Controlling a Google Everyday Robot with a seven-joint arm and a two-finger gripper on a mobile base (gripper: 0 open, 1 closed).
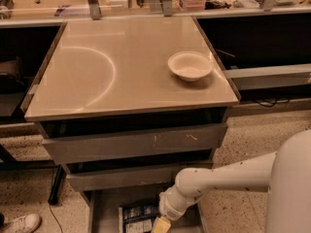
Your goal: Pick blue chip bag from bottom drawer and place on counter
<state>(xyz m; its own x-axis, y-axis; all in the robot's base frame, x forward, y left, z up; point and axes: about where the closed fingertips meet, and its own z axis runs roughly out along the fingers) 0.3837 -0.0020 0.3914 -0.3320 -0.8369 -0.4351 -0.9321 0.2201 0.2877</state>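
The blue chip bag (137,217) lies flat on the grey floor of the pulled-out bottom drawer (104,208), at the bottom edge of the view, partly cut off. My gripper (161,225) hangs off the white arm (218,183), which reaches in from the right. It sits just right of the bag and touches or nearly touches its right edge. Only a yellowish finger shows; the rest is cut off by the frame. The counter (97,67) is the glossy beige top above the drawers.
A white bowl (190,65) stands on the counter's right side. Two scuffed grey drawers (136,142) sit above the bottom one, slightly out. A cluttered bench runs along the back. A white shoe (19,223) is at the lower left on the speckled floor.
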